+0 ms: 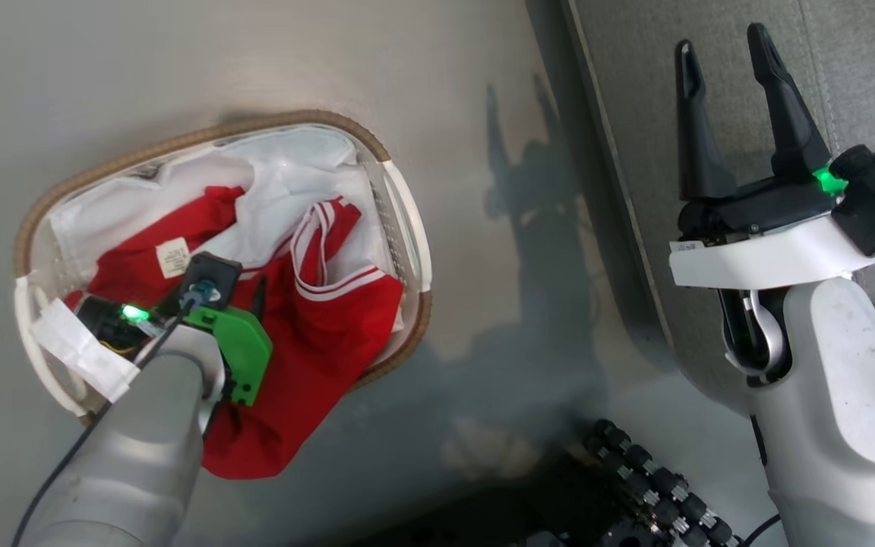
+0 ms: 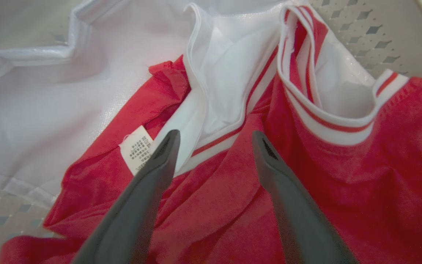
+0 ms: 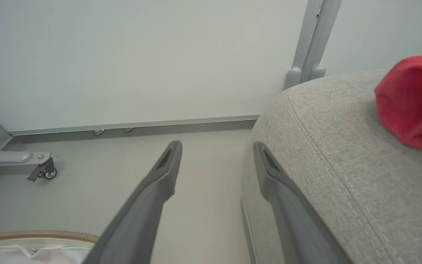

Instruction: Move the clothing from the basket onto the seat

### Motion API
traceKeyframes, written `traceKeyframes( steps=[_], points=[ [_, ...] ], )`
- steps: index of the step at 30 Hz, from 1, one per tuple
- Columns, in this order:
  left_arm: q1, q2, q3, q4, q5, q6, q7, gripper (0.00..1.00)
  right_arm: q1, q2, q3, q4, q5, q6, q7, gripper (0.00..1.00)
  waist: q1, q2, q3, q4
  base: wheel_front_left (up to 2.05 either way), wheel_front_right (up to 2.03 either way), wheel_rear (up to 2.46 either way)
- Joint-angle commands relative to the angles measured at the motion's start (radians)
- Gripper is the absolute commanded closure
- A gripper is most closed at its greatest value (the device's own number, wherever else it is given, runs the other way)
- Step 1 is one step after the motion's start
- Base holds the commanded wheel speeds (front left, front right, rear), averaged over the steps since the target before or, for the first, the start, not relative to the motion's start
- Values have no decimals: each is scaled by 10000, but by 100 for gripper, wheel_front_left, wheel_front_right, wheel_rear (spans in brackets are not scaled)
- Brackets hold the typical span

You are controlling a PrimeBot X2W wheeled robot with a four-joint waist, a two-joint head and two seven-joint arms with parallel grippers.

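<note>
while the left tool [image 2: 215, 134] hangs with its jaws spread wide and nothing between them, just above the clothing [image 1: 316, 327], the step in hand looks like a pick from the basket [image 1: 179, 140], which stands on the floor [image 1: 483, 251] toward 9 o'clock in the head view. the red garments lie crumpled in the basket, and one spills over its rim at about 5 o'clock. the seat [image 1: 635, 45] lies off at 2 o'clock, where the right tool [image 1: 720, 39] hovers over its edge, equally wide and empty. in the right wrist view a red piece [image 3: 412, 106] already rests on the cushion at 3 o'clock. in the left wrist view the fingers straddle a red fold, with the care label [image 2: 137, 146] at 9 o'clock of the tips and the striped band [image 2: 328, 123] at 2 o'clock. to do this well, the tool should sink straight down so that both fingers press into the thick red ridge, and it should keep off the white liner [image 2: 31, 110] at 10 o'clock, which would drag if it were caught. a deep bite on bunched cloth should hold better than a pinch on a thin edge. the lift will probably need to go high, since the draped part must clear the rim before the swing toward the seat.
</note>
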Motion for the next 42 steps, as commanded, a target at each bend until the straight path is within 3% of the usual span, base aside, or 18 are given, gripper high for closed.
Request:
traceKeyframes(
  steps=[1,9,15,16,17,20,30,42],
  points=[
    [-292,161,-19,61,55,98,-59,0,-190,-7,37,-110,79,-14,-49,0,-2,0,803,-535,0,0,0],
    [-873,392,105,149,-96,702,-162,0,-400,-8,85,-353,113,-14,-49,0,-2,0,1248,-581,0,0,0],
    [-1133,516,50,225,-110,909,-199,0,-503,-10,165,-365,109,-14,-49,0,-2,0,1373,-595,0,0,0],
    [-1157,514,40,245,-135,924,-200,4,-503,-10,174,-353,109,-14,-49,0,-2,0,1375,-592,0,0,0],
    [-1171,511,25,262,-145,923,-197,36,-500,-10,178,-338,105,-14,-49,0,-2,0,1370,-587,0,0,0],
    [-1116,377,-44,306,-152,859,-201,100,-459,-11,170,-239,33,-14,-49,0,-2,0,1252,-525,0,0,0],
    [-167,24,-73,161,-435,493,-253,100,-173,-14,84,155,-422,-14,-49,0,-2,0,92,-96,0,0,0],
    [1766,-38,153,-2505,-606,269,-253,100,763,-19,-201,765,-1331,-14,-49,0,-2,0,-2615,783,0,0,0]
  ],
)
